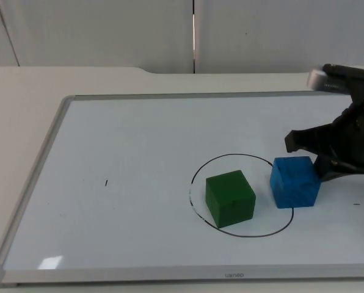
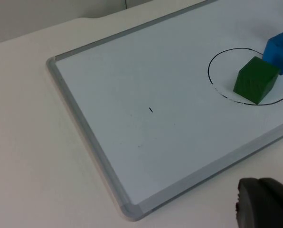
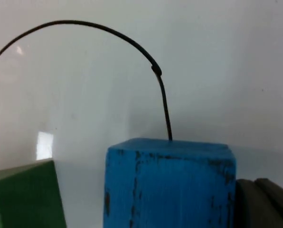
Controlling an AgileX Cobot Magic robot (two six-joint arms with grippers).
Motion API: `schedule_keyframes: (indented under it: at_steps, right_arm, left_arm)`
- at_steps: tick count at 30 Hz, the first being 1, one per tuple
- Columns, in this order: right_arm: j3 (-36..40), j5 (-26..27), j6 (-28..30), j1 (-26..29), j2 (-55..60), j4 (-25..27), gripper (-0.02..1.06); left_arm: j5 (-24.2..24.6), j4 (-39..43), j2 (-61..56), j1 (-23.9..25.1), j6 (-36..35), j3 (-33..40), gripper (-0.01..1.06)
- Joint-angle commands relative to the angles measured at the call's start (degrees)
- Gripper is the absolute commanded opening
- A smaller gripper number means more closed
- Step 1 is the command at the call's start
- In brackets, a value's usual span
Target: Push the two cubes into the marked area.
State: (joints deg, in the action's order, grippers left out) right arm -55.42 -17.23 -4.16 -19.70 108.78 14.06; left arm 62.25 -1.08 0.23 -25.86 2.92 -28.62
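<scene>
The right gripper (image 1: 319,160) stands low over the whiteboard (image 1: 109,146), directly to the right of the blue cube (image 1: 295,182), on the cube's outer side. Its fingers are closed and hold nothing; one dark finger (image 3: 262,204) is against the side of the cube. The blue cube sits on the line of the drawn circle (image 1: 231,157), partly inside and partly outside. The green cube (image 1: 230,198) lies fully inside the circle, just beside the blue one, with a small gap between them.

The left gripper (image 2: 265,204) waits off the board, near its corner, over the white table (image 1: 23,91). It is closed.

The whiteboard has a grey frame and lies flat on the table. Behind the table stands a grey partition wall (image 1: 109,30). A short black mark (image 1: 106,182) is on the board, well apart from the cubes.
</scene>
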Motion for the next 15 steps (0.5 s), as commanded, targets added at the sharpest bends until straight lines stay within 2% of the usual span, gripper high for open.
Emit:
schedule_keyframes:
  at_steps: [1, 9, 15]
  right_arm:
    - [-0.3, 1.0, 0.2, -0.5, -0.1, 0.5, 0.0]
    - [-0.3, 2.5, 0.2, -0.5, 2.3, 1.7, 0.0]
    - [-0.3, 6.4, 0.2, -2.2, 4.2, 1.8, 0.0]
  left_arm:
    - [-0.6, 0.4, -0.2, 0.2, -0.4, 0.2, 0.0]
    - [-0.6, 0.4, -0.2, 0.2, -0.4, 0.2, 0.0]
    - [-0.6, 0.4, -0.2, 0.2, -0.4, 0.2, 0.0]
